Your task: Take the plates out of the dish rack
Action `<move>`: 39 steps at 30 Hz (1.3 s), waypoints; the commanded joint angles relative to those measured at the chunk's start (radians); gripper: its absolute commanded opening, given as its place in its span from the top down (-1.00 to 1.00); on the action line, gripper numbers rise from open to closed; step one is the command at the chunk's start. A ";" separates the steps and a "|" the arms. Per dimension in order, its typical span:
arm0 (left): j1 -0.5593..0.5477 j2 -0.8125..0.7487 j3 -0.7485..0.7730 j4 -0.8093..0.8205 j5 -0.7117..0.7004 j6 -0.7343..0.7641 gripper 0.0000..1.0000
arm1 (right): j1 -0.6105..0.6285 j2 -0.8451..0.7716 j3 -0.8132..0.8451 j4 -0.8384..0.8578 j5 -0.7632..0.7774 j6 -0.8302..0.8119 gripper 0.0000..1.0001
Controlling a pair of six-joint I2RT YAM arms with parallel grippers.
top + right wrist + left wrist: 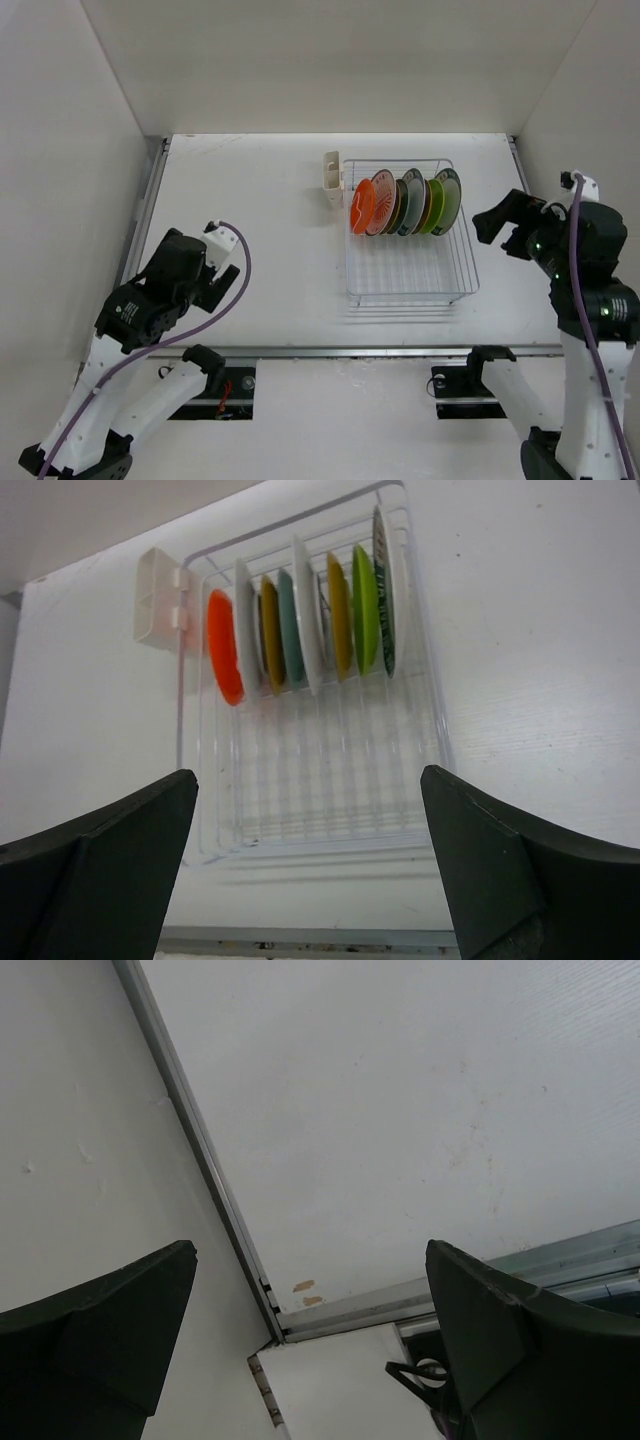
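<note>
The plates [405,205] were seen standing on edge in a close row across the far half of the rack [410,272], which sat on the surface [260,220] right of centre. An orange plate [362,208] closed the row's left end, beside the cutlery holder [333,183]. A teal-rimmed plate [448,195] closed the right end, with a lime one [437,205] just inside it. No plate was seen lying on the surface, so the unloading was judged not yet begun and the step in hand was the approach to a first plate.

The right end effector [308,773] was held near the rack's right side and aimed at the row, its fingers spread wide with nothing between them. The left end effector [310,1250] was likewise spread wide and empty. It was pointed at the near left corner of the surface, well apart from the rack.

For the next move, the right end effector would probably need to be brought above the teal-rimmed plate. The fingers would have to be turned to straddle its thin rim without the lime neighbour being caught, and a straight upward lift clear of the wires would be called for.
</note>
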 commanded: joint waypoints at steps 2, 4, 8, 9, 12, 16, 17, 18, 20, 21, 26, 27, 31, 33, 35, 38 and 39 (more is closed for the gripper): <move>0.003 0.004 0.007 0.024 -0.019 -0.009 -0.99 | -0.005 0.158 -0.045 0.095 0.161 0.058 -0.99; 0.003 0.013 -0.002 0.033 -0.051 -0.009 -0.99 | -0.005 0.211 -0.057 0.145 0.190 0.058 -0.96; 0.003 0.023 -0.013 0.042 -0.097 -0.009 -0.99 | -0.005 0.367 -0.057 0.262 0.190 0.058 -0.69; 0.003 0.023 -0.013 0.042 -0.108 -0.009 -0.99 | -0.005 0.433 -0.057 0.300 0.190 0.058 -0.61; 0.003 0.023 -0.013 0.053 -0.154 -0.020 -0.99 | -0.005 0.549 -0.031 0.357 0.190 0.049 -0.34; 0.012 0.014 -0.034 0.071 -0.190 -0.020 -0.99 | -0.005 0.658 0.010 0.406 0.190 0.029 -0.21; 0.012 0.013 -0.034 0.071 -0.190 -0.020 -0.99 | -0.005 0.678 0.021 0.406 0.181 0.016 -0.21; 0.012 0.013 -0.045 0.071 -0.190 -0.020 -0.99 | 0.005 0.698 0.030 0.406 0.181 0.015 -0.21; 0.012 0.023 -0.056 0.082 -0.190 -0.020 -0.99 | 0.016 0.743 0.042 0.417 0.181 0.006 -0.19; 0.022 0.023 -0.056 0.093 -0.200 -0.020 -0.99 | 0.025 0.755 0.042 0.428 0.195 0.006 -0.15; 0.022 0.032 -0.056 0.104 -0.210 -0.020 -0.99 | 0.048 0.838 0.082 0.428 0.249 0.006 0.39; 0.022 0.032 -0.056 0.104 -0.210 -0.020 -0.99 | 0.057 0.849 0.091 0.413 0.269 -0.006 0.55; 0.031 0.032 -0.056 0.104 -0.219 -0.020 -0.99 | 0.117 0.817 0.120 0.380 0.394 -0.028 1.00; 0.031 0.032 -0.047 0.104 -0.219 -0.020 -0.99 | 0.136 0.777 0.154 0.353 0.462 -0.037 1.00; 0.031 0.032 -0.037 0.104 -0.210 -0.020 -0.99 | 0.151 0.749 0.177 0.338 0.511 -0.037 1.00; 0.031 0.041 -0.028 0.104 -0.190 -0.020 -0.99 | 0.177 0.697 0.245 0.290 0.614 -0.057 1.00; 0.031 0.041 -0.019 0.104 -0.177 -0.020 -0.99 | 0.191 0.685 0.268 0.276 0.658 -0.057 1.00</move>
